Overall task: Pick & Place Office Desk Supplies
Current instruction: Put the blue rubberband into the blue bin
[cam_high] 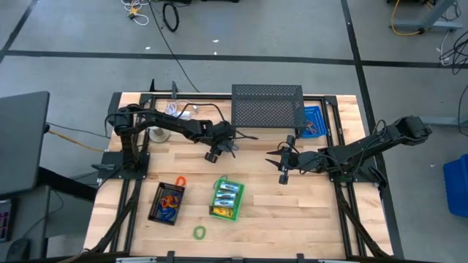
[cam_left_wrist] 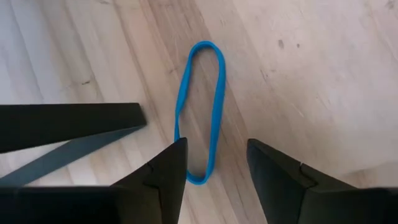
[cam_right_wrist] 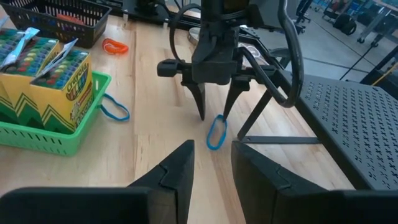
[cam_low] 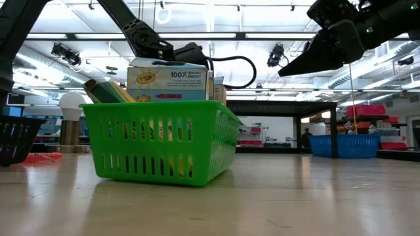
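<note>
- While the left end effector (cam_right_wrist: 214, 106) hangs just above the blue rubber band (cam_right_wrist: 216, 132), its fingers stand apart, straddling one end of the loop, holding nothing.
- The band lies flat on the bare wooden table (cam_high: 307, 212), near the black mesh tray (cam_high: 267, 106) and well apart from the green basket (cam_high: 225, 199) of crayon boxes (cam_right_wrist: 46, 62).
- A good pick likely means lowering until the fingertips touch wood, then closing across one strand.
- A thin flat band can slip out; lift slowly.
- The right end effector (cam_high: 283, 165) waits nearby, fingers narrowly parted, empty.
</note>
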Robot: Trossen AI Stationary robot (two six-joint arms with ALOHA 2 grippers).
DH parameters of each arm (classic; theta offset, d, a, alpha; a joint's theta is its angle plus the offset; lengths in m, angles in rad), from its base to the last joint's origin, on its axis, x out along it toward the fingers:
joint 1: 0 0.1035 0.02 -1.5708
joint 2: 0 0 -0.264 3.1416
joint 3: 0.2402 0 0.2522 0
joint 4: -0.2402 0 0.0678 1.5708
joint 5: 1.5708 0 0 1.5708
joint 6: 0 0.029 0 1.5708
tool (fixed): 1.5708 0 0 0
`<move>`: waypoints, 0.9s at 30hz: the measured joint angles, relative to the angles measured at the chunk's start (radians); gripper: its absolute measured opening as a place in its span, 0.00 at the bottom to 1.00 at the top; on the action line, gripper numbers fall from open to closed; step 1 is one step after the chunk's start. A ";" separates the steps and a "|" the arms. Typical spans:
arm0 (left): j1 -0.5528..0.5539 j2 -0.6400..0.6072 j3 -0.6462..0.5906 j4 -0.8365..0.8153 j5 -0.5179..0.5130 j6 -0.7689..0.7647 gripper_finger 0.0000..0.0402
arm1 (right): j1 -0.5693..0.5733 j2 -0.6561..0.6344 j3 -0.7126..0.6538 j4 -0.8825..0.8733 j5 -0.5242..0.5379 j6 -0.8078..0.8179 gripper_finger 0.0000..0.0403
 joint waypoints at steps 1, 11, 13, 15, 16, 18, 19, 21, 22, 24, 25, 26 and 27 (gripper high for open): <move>0.000 0.000 0.000 0.001 0.000 0.000 0.43 | 0.000 0.000 0.000 0.000 0.000 0.000 0.29; 0.000 0.004 0.000 0.004 -0.021 0.000 0.20 | 0.000 0.000 0.000 0.000 0.000 0.000 0.29; 0.000 0.005 0.000 0.005 -0.036 0.008 0.13 | 0.000 0.000 0.000 0.001 0.000 0.000 0.29; 0.000 0.006 -0.001 0.007 -0.057 0.013 0.06 | 0.000 0.000 0.000 0.001 0.000 0.000 0.29; 0.001 0.006 -0.001 0.009 -0.071 0.015 0.03 | 0.000 0.000 0.000 0.001 0.000 0.000 0.29; 0.003 0.007 -0.002 0.016 -0.101 0.016 0.02 | 0.000 0.000 0.000 0.001 0.000 0.000 0.29; 0.004 0.007 -0.002 0.018 -0.120 0.016 0.01 | 0.000 0.000 0.000 0.001 0.000 0.000 0.29; 0.004 0.007 -0.002 0.019 -0.148 0.008 0.01 | 0.000 0.000 0.000 0.001 0.000 0.000 0.29; 0.004 0.007 -0.002 0.018 -0.163 0.000 0.01 | 0.000 0.000 0.000 0.001 0.000 0.000 0.29; 0.002 0.004 -0.002 0.013 -0.185 -0.030 0.01 | 0.000 0.000 0.000 0.001 0.000 0.000 0.29; 0.001 0.001 -0.002 0.009 -0.188 -0.042 0.01 | 0.000 0.000 0.000 0.001 0.000 0.000 0.29; -0.002 -0.004 -0.002 0.008 -0.184 -0.057 0.01 | 0.000 0.000 0.000 0.001 0.000 0.000 0.29; -0.006 -0.011 -0.002 0.004 -0.182 -0.066 0.01 | 0.000 0.000 0.000 0.001 0.000 0.000 0.29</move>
